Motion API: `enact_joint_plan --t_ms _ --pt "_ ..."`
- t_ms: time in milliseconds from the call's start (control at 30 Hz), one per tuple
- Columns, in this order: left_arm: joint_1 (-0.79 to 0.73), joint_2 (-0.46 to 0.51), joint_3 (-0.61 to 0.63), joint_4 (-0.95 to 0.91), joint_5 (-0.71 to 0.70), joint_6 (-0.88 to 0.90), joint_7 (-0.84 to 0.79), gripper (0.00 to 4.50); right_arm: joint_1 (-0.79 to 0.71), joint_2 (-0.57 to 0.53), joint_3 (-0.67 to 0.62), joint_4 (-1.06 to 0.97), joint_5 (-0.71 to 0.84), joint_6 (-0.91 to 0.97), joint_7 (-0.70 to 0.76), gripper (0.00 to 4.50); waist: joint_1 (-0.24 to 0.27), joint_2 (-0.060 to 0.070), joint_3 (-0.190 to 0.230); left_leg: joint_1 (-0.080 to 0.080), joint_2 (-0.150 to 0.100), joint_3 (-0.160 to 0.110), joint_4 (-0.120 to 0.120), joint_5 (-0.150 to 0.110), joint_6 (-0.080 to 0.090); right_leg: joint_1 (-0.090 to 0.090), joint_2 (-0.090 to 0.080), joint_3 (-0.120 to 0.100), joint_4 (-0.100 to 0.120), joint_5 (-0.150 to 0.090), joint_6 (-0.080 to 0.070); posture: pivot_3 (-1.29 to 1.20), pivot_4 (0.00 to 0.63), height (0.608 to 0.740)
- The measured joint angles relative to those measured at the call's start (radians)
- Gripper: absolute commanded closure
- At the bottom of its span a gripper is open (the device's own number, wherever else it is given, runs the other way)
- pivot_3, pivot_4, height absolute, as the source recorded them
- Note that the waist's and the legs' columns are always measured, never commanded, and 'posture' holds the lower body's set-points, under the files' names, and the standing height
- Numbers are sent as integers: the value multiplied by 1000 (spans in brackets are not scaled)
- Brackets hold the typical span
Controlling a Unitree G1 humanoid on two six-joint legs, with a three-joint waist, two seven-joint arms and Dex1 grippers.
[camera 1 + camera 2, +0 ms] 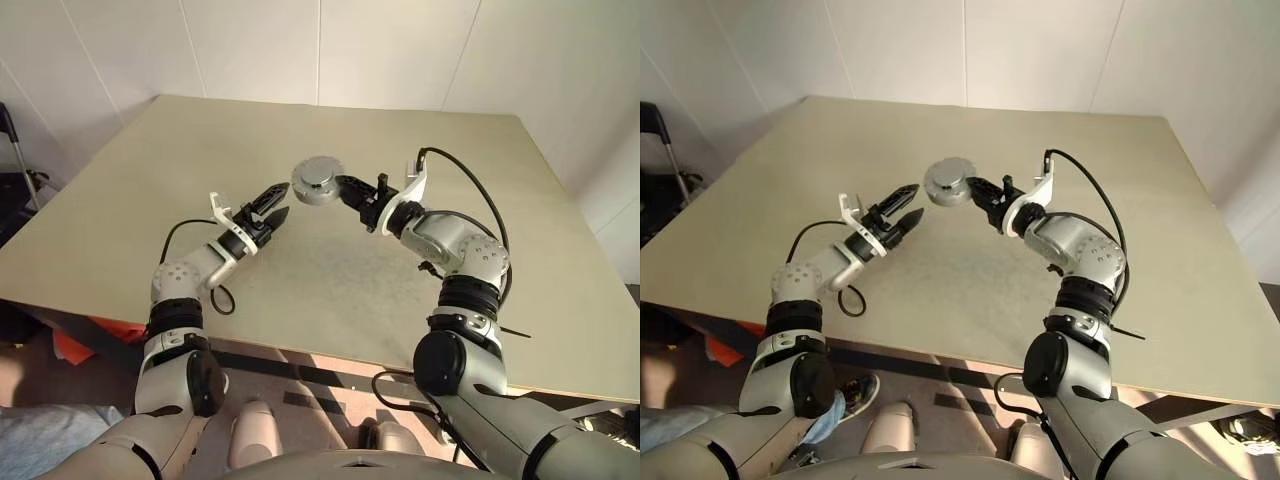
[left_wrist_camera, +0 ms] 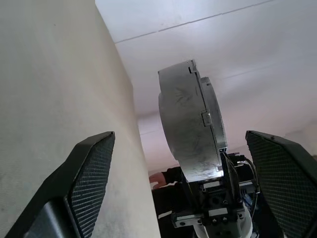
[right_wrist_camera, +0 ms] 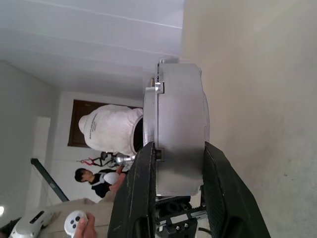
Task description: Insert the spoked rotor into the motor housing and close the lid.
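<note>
Left gripper [image 1: 270, 206] wide open, holding nothing; right gripper [image 1: 340, 186] clamped on closed housing [image 1: 318, 179], lifted above table [image 1: 330, 270].

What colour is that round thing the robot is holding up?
Plain silver-grey metal, the motor housing; the right wrist view shows it best.

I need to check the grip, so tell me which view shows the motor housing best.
The right wrist view: the motor housing stands edge-on, clamped between the right gripper's fingers. The left wrist view shows its side with the open left gripper apart from it. The eye views show it small, held above the table.
</note>
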Motion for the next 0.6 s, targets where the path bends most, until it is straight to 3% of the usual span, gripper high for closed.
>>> enact_joint_plan --t_ms 433,600 --pt "-64 -46 -5 73 -34 -33 -27 42 77 4 89 -68 53 12 -20 3443 2 -1 0 0 0 0 2 0 0 1 0 0 0 1 2 0 0 740" --pt "-70 -47 -10 101 -7 -92 -25 1623 77 -12 112 -68 71 3 -20 3443 2 -1 0 -1 0 0 2 0 0 1 0 0 0 1 3 0 0 740"
